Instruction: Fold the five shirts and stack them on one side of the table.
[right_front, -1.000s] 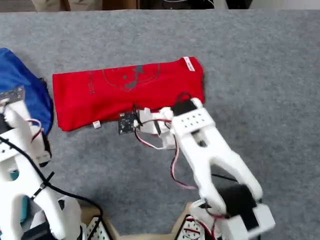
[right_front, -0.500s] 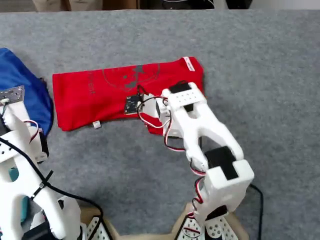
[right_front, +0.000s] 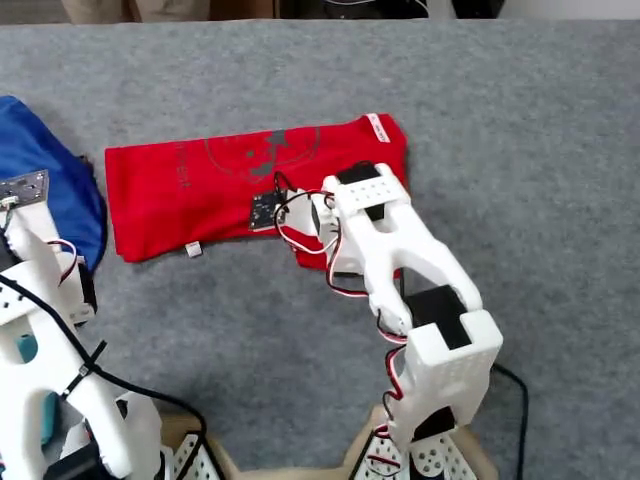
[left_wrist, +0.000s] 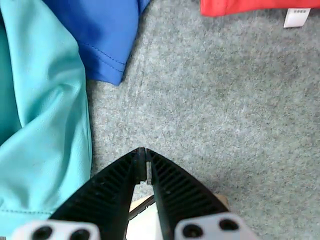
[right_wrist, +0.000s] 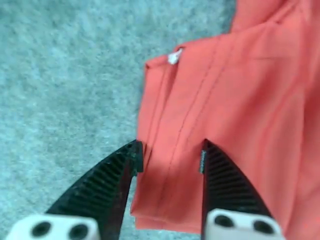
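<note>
Grey felt bench (right_front: 520, 150), and the red shirt (right_front: 200, 185) lies across its middle as a long folded band. The right arm (right_front: 400, 260) is down over the shirt's near edge. The right jaws are half open and straddle the hem, with cloth between them but not pinched. The left jaws are clenched on nothing, off the red shirt's other end, beside a blue shirt (left_wrist: 95, 35) and a teal shirt (left_wrist: 40, 125). It looks like the crosswise fold: next, pinch every layer and carry that end over.
</note>
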